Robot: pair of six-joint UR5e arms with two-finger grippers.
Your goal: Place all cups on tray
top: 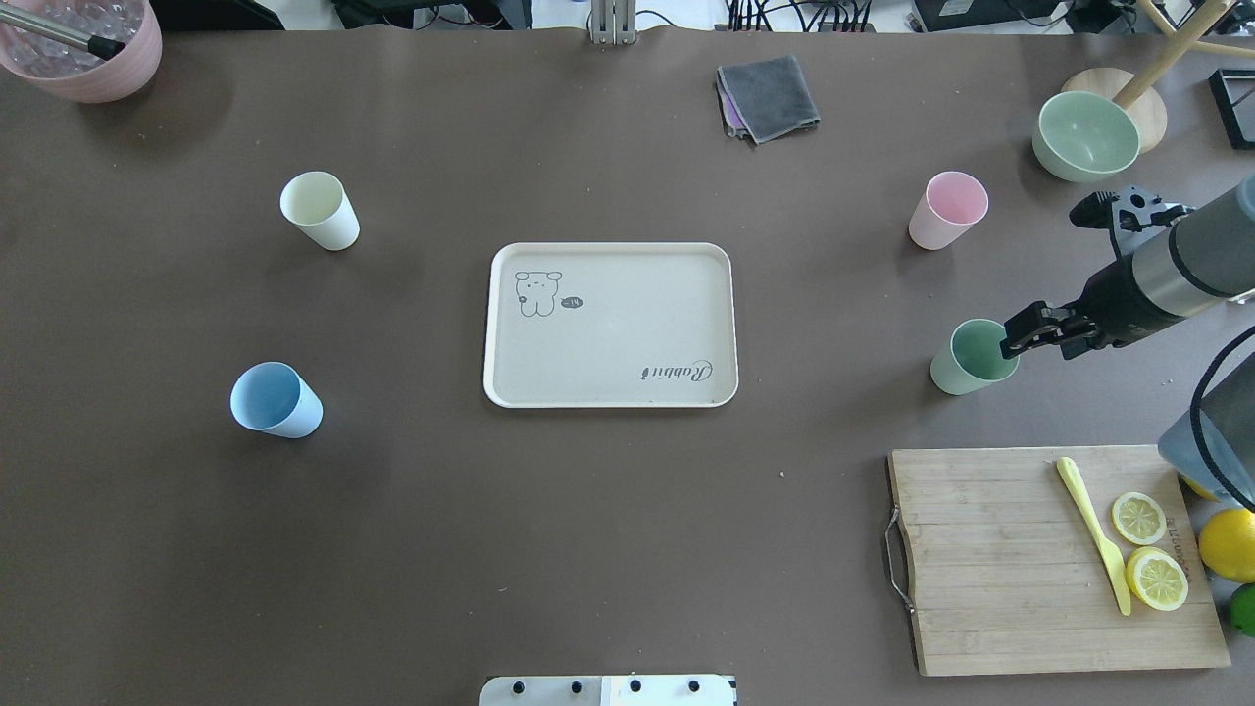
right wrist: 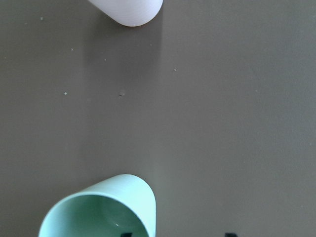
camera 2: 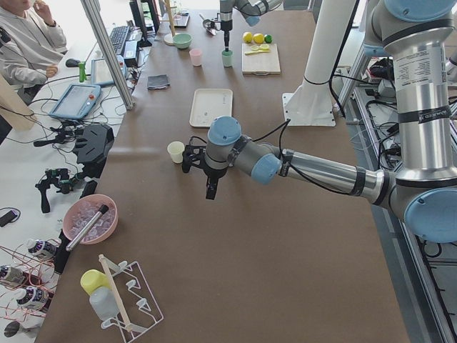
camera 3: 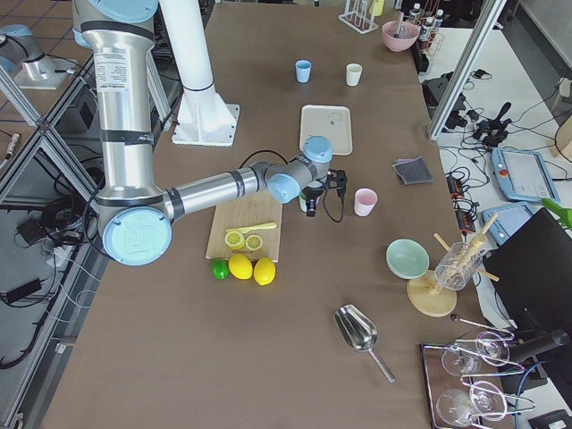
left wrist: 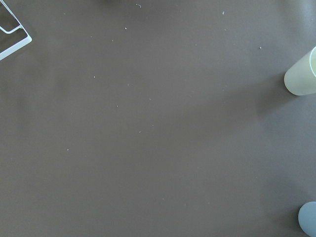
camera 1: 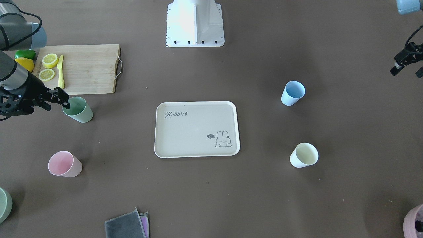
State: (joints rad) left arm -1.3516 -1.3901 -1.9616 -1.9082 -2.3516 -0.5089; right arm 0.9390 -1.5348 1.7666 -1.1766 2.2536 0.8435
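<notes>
Mint green cup [top: 956, 371], likely light and stiff, its 3 o'clock rim straddled by the spread-open right hand [top: 1016, 342]

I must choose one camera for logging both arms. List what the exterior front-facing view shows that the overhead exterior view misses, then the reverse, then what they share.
Front-facing only: the left tool, at the picture's right edge, apart from every cup.

Overhead only: the wooden stand next to the green bowl, which the front-facing view cuts to a sliver.

Both: the tray with no cup on it, the mint cup, pink cup, blue cup and cream cup around it, the cutting board, and the right tool with one finger inside the mint cup.
</notes>
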